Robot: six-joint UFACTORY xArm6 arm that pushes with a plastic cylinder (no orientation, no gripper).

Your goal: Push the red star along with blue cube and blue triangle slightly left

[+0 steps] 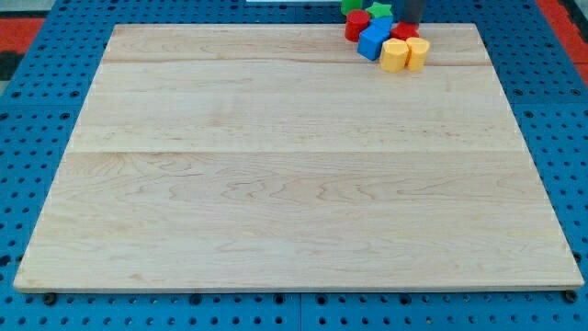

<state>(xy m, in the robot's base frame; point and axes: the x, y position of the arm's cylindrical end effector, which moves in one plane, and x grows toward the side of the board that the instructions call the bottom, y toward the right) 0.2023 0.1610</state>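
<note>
The blocks are bunched at the top right edge of the wooden board (pixel 276 184). A blue cube (pixel 373 40) lies at the cluster's middle. A red star (pixel 403 32) sits just right of it, partly hidden. A small blue piece (pixel 390 20), probably the blue triangle, shows behind the cube. My dark rod comes down from the view's top, and my tip (pixel 411 25) stands right behind the red star, at or very near touching it.
A red cylinder (pixel 356 26) lies left of the blue cube. A green star (pixel 379 11) and another green block (pixel 351 5) sit at the top edge. Two yellow blocks (pixel 393 55) (pixel 418 51) lie below the red star. Blue pegboard (pixel 37 110) surrounds the board.
</note>
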